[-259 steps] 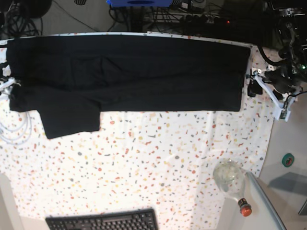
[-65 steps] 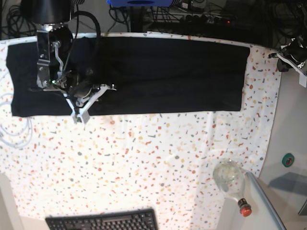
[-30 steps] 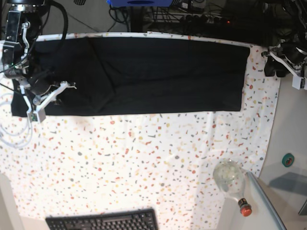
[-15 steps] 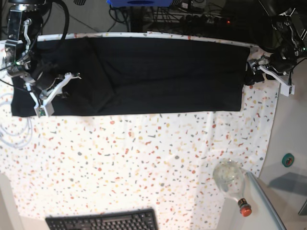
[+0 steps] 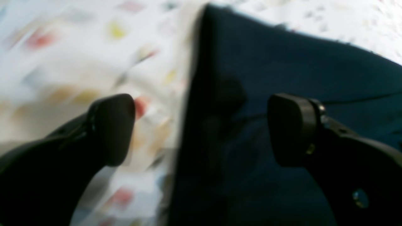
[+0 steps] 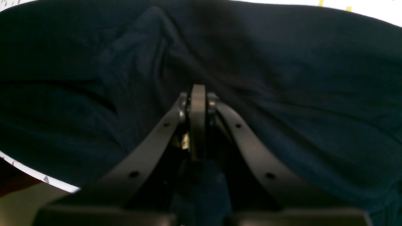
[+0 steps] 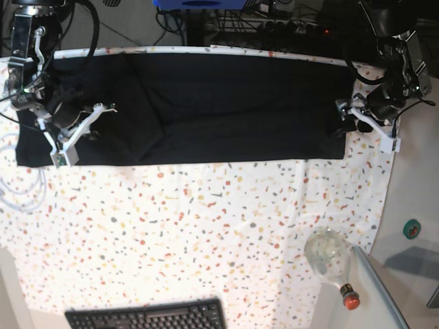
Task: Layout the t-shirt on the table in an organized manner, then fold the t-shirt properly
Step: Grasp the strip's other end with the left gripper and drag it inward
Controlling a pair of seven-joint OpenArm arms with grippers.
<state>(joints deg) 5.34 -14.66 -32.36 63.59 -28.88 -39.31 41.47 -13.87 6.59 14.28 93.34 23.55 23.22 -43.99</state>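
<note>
1. The right gripper (image 6: 198, 103) has its fingers pressed together, with a bunch of black cloth lying just under them, close to the camera; whether cloth is caught between them I cannot tell
2. Beyond its tips, the t-shirt (image 7: 206, 103) spreads as a long dark band across the far part of the table (image 7: 206, 226)
3. The left gripper (image 5: 201, 128) stands spread wide at the shirt's other end, one finger over the speckled table, the other over the cloth, the shirt's edge between them
4. Nearer the base camera, well apart from both, lie a keyboard (image 7: 147, 317) and a glass bottle (image 7: 331, 259)
</note>
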